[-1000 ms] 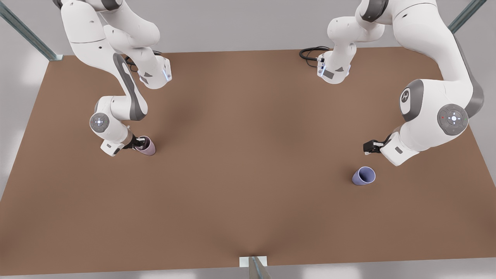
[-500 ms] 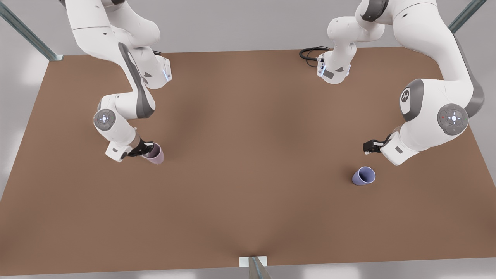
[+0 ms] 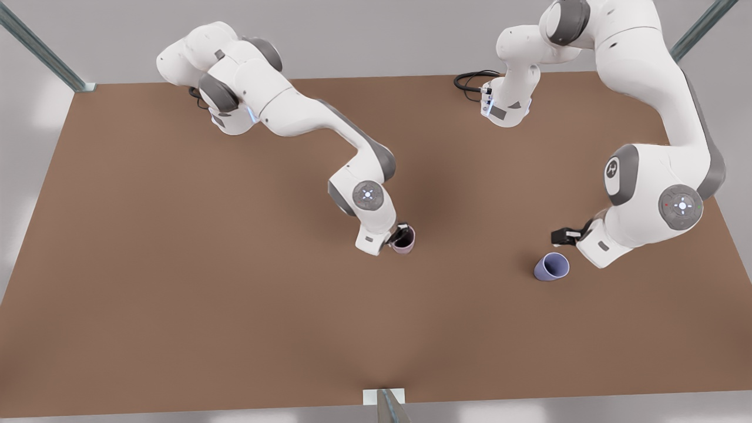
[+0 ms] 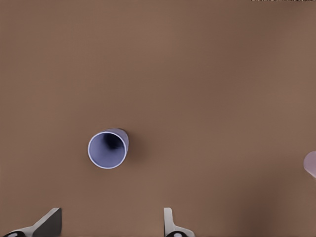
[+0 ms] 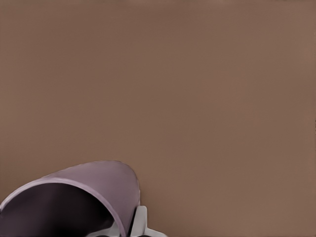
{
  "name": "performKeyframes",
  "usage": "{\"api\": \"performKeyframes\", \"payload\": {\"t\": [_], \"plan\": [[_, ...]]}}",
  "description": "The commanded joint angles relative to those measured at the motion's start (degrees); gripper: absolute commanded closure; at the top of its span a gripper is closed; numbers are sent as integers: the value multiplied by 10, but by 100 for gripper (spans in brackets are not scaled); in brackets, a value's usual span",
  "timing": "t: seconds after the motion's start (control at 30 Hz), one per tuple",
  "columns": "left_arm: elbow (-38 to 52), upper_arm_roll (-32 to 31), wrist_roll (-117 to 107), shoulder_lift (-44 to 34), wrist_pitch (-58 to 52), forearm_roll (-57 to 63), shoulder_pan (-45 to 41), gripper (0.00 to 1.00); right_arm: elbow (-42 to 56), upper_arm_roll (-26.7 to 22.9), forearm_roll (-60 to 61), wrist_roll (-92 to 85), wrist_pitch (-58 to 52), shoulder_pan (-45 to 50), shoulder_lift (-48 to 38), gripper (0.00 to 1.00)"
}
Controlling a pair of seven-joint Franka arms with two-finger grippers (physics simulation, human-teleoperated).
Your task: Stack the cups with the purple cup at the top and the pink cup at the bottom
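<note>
Pink cup [image 3: 405, 239] held near the middle of the brown table [image 3: 176, 305], clamped at its rim by the right gripper [image 3: 400, 237], one finger inside the mouth and one outside. In the right wrist view, pink cup [image 5: 79, 197] close under the camera, mouth open toward it, a pale fingertip [image 5: 139, 222] pressed against the outer wall. Cannot tell whether the cup's base touches the table or hangs just above it.

Purple cup [image 3: 551, 266] upright on the table toward the front view's right, well apart from the pink cup. Left gripper [image 3: 562, 237] hovering just beside it, on the far side, not touching. In the left wrist view, purple cup [image 4: 107, 148] seen from above with its dark interior showing, and two pale fingers [image 4: 48, 222] spread wide apart, nothing between them. Edge of the pink cup [image 4: 311, 164] just visible at the border of that view.
</note>
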Motion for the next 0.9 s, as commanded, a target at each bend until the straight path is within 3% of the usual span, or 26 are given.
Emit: {"api": "performKeyframes", "payload": {"t": [0.0, 0.2, 0.33, 0.43, 0.53, 0.77, 0.87], "plan": [[0, 3, 2, 14, 63, -6, 11, 0, 34, -19, -4, 384, -14, 2, 19, 79], [-8, 15, 15, 61, 108, -29, 34, 0, 51, -25, -3, 386, -16, 2, 41, 79], [-91, 42, 97, 67, 221, -64, 51, 0, 72, -27, -3, 387, -18, 11, 65, 79], [-94, 46, 104, 83, 238, -63, 55, 0, 72, -27, -3, 395, -13, 14, 73, 79], [-155, 48, 136, 78, 303, -64, 59, 0, 71, -27, -3, 397, -10, 14, 73, 60], [-187, 48, 152, 83, 332, -64, 59, 0, 67, -27, -3, 396, -12, 13, 71, 61], [-201, 51, 162, 88, 331, -64, 60, 0, 50, -28, -3, 396, -9, 13, 50, 53]]}}
